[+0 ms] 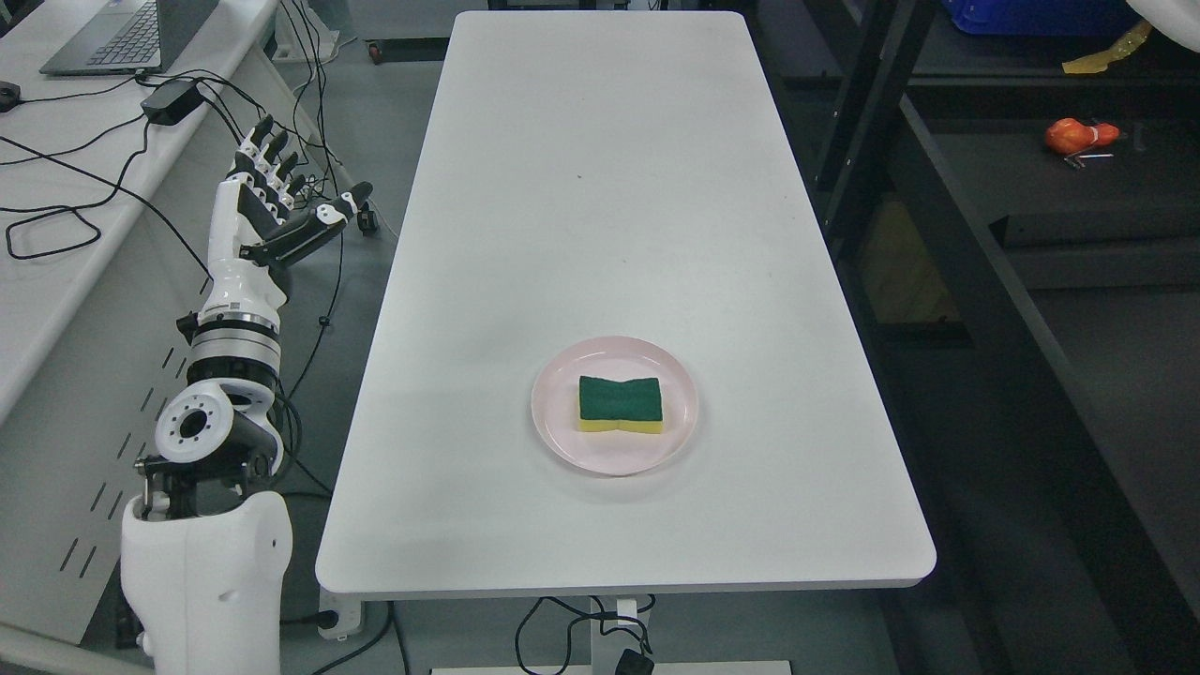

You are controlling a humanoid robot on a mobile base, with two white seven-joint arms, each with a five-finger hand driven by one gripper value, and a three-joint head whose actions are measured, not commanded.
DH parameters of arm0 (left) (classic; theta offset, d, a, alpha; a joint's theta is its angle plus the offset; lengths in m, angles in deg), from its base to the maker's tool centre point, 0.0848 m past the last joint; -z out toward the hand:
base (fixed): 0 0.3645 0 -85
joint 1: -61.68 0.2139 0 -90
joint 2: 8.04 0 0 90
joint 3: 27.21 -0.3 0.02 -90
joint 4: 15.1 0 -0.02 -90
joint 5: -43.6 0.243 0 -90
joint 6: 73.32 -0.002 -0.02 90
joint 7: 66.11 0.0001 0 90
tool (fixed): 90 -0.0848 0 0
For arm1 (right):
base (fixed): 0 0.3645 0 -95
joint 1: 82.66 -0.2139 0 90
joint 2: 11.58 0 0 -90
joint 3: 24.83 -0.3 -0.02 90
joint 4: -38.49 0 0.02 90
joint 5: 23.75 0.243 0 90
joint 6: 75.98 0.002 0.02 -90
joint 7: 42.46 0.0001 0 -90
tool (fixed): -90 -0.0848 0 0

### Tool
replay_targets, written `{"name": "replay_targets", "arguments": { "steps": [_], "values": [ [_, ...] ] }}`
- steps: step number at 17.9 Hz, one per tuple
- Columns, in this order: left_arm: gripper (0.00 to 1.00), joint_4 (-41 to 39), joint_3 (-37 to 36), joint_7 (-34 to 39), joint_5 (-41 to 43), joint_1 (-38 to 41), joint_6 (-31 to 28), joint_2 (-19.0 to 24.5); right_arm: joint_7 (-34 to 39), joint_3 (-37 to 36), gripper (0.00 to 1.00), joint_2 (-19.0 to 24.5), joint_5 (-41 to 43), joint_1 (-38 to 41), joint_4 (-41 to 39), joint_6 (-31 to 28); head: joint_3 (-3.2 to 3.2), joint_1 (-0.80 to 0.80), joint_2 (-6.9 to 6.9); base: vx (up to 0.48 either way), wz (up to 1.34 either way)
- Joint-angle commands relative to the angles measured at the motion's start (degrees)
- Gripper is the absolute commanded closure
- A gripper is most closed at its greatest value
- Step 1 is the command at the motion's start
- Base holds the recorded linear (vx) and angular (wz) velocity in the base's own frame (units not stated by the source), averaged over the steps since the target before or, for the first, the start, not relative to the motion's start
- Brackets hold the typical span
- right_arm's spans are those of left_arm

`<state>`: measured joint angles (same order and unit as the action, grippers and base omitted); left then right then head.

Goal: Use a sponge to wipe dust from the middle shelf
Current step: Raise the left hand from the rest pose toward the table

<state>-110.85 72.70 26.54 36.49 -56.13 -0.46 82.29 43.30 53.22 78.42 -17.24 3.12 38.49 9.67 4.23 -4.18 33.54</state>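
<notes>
Wide bare white table (pixel 600 187) beyond a pink plate (pixel 562 422) set near the front edge. On the plate, a green-topped yellow sponge (pixel 621 403), lying flat. Off the table's left edge, left hand (pixel 272 202) raised, fingers spread, holding nothing.

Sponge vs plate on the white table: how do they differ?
Shape: the sponge is a waisted rectangular block; the plate is a flat round dish.
Colour: the sponge is dark green on top with a yellow layer beneath; the plate is plain pale pink.
Size and role: the plate is wider and carries the sponge, which lies flat near its centre.
Shared: both sit at the near end of the table, untouched; the left hand is off to the side.
</notes>
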Motion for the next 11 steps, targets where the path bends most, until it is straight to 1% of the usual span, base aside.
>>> {"name": "replay_targets", "arguments": {
  "steps": [1, 2, 5, 7, 8, 9, 11],
  "values": [
    [0.01, 0.65, -1.29, -0.01, 0.08, -0.3, 0.0, 2.57, 0.03, -0.01, 0.0, -1.0, 0.0, 0.0, -1.0, -0.04, 0.0, 0.0, 0.0, 0.0, 0.0],
    [0.01, 0.65, -2.87, -0.01, 0.08, -0.4, 0.09, 2.66, 0.03, -0.01, 0.0, -1.0, 0.0, 0.0, -1.0, -0.04, 0.0, 0.0, 0.0, 0.0, 0.0],
    [0.01, 0.57, -4.64, -0.44, 0.08, -0.75, 1.31, 3.54, 0.03, -0.01, 0.0, -1.0, 0.0, 0.0, -1.0, -0.04, 0.0, 0.0, 0.0, 0.0, 0.0],
    [0.01, 0.57, -6.91, -2.89, 0.17, 0.91, 4.03, 6.6, 0.03, -0.01, 0.0, -1.0, 0.0, 0.0, -1.0, -0.04, 0.0, 0.0, 0.0, 0.0, 0.0],
    [0.01, 0.57, -8.49, -4.04, 0.78, 2.84, 6.65, 8.8, 0.03, -0.01, 0.0, -1.0, 0.0, 0.0, -1.0, -0.04, 0.0, 0.0, 0.0, 0.0, 0.0],
    [0.01, 0.57, -9.55, -4.31, 1.4, 4.51, 10.42, 10.04, 0.03, -0.01, 0.0, -1.0, 0.0, 0.0, -1.0, -0.04, 0.0, 0.0, 0.0, 0.0, 0.0],
    [0.01, 0.57, -11.49, -5.01, 1.93, 9.07, 23.84, 10.93, 0.03, -0.01, 0.0, -1.0, 0.0, 0.0, -1.0, -0.04, 0.0, 0.0, 0.0, 0.0, 0.0]
  ]
}}
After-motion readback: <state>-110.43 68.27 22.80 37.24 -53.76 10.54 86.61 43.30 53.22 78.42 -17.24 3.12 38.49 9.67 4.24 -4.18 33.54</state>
